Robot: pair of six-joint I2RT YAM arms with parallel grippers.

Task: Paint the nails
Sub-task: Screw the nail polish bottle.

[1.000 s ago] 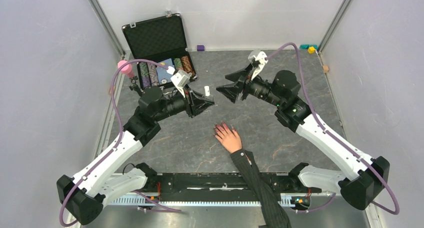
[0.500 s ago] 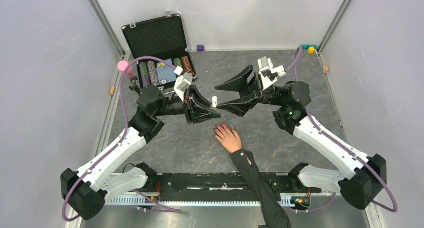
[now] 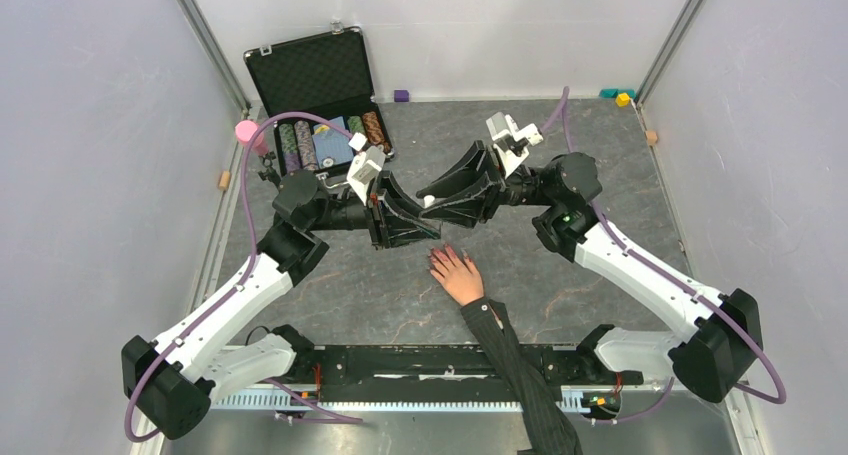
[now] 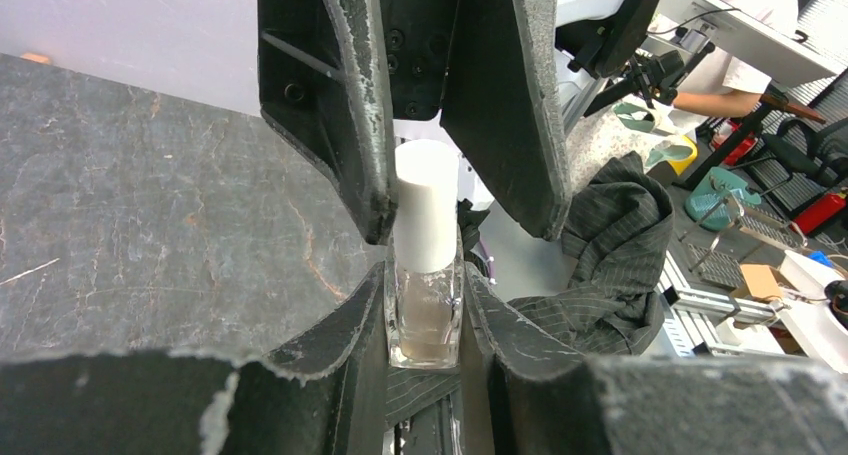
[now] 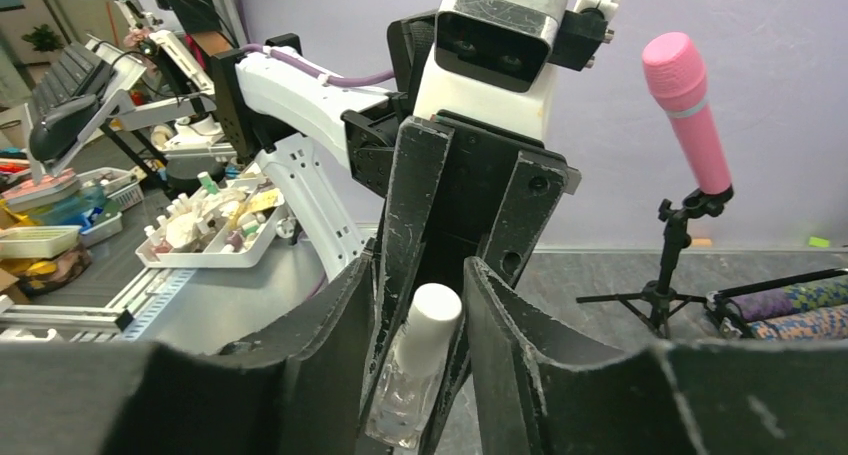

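A small clear bottle [image 4: 425, 310] with a white cap [image 4: 427, 205] sits upright between the fingers of my left gripper [image 4: 425, 280], which is shut on its glass body. My right gripper [image 5: 422, 275] faces it, closing, with one finger on each side of the cap [image 5: 432, 325] and a narrow gap showing. Seen from above, the left gripper [image 3: 412, 218] and right gripper [image 3: 440, 197] meet over the table just behind a pale hand [image 3: 460, 277]. The hand lies flat, with reddish-pink nails [image 3: 437, 259] pointing toward the grippers and a dark pinstriped sleeve [image 3: 515, 365].
An open black case [image 3: 310, 75] with rows of poker chips stands at the back left. A pink microphone [image 3: 247, 133] on a small stand is beside it. Small coloured blocks [image 3: 401, 95] lie along the back wall. The sleeve crosses the near edge between the arm bases.
My right gripper has swung in from the back right to the bottle and its fingers have narrowed around the cap. The left gripper brought the bottle slightly nearer the hand, then held still.
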